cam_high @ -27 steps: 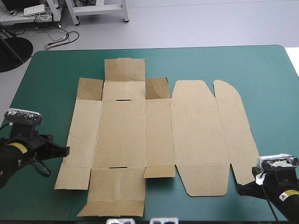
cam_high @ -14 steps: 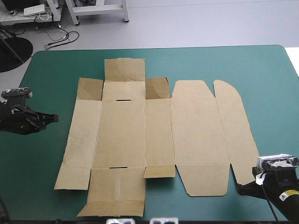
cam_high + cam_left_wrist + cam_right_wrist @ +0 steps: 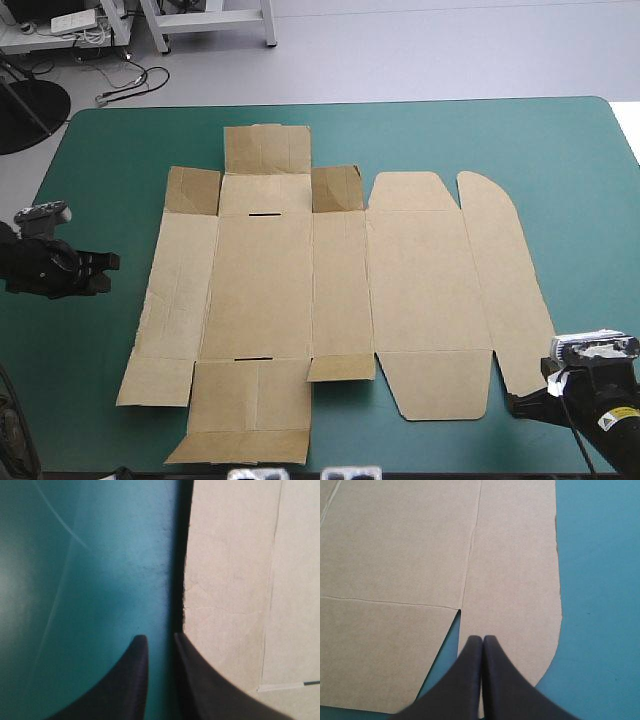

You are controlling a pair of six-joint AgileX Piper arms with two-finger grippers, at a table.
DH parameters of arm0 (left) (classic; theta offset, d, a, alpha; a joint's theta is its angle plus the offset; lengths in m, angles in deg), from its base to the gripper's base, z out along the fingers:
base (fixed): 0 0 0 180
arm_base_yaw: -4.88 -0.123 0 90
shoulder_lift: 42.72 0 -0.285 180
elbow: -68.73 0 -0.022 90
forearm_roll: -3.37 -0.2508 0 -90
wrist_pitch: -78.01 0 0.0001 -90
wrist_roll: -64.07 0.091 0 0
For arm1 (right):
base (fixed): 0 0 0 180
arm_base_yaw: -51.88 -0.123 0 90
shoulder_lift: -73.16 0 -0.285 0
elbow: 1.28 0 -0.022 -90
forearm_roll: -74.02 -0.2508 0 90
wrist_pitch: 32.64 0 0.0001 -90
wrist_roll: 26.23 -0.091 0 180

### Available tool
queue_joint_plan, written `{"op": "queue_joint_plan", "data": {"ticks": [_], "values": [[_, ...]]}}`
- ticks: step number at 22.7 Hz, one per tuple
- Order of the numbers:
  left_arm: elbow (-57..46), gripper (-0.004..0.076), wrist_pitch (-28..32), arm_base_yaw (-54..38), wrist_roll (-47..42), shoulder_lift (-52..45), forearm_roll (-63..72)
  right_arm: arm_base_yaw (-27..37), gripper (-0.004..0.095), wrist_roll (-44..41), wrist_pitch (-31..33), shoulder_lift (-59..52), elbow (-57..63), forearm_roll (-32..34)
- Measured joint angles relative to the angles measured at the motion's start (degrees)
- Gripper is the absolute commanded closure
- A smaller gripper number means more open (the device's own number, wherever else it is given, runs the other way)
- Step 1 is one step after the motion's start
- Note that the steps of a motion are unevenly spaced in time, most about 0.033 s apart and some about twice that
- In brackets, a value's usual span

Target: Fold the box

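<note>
Plainly the folding has not begun: the box (image 3: 260, 300), a flat cut sheet of brown board, lies spread on the teal-green table cover (image 3: 580, 200). The left gripper (image 3: 157, 639), black fingers slightly parted, sits just short of its edge; the right gripper (image 3: 483, 637), fingers pressed together, is over its rounded flap (image 3: 520, 580). No brand or writing shows.

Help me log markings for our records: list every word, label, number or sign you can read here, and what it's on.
No text can be read.
The box: plain brown board, no print in any view.
The yellow sticker on the right arm: marks too small to read.
</note>
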Motion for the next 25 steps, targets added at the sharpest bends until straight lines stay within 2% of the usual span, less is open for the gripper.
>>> {"op": "queue_joint_plan", "data": {"ticks": [2,4,12,14,25], "values": [[0.00,0.0248,0.00,1.87,0.56,1.20,-0.95,0.00,0.0923,0.00,0.00,0.00,0.00,0.00],[0.00,0.0205,-0.05,3.90,0.76,2.64,-1.52,0.00,0.0923,0.00,0.00,0.00,0.00,0.05],[-0.39,0.0218,0.37,5.81,-1.12,11.45,1.90,0.00,0.0923,0.05,0.00,0.00,0.00,0.11],[-3.07,0.0217,0.53,5.81,-1.12,12.69,2.82,0.00,0.0923,0.05,-0.05,0.00,0.00,0.11],[-12.09,0.0220,1.28,5.69,6.75,12.23,14.09,0.00,0.0923,0.05,-0.05,0.00,0.00,0.11]]}}
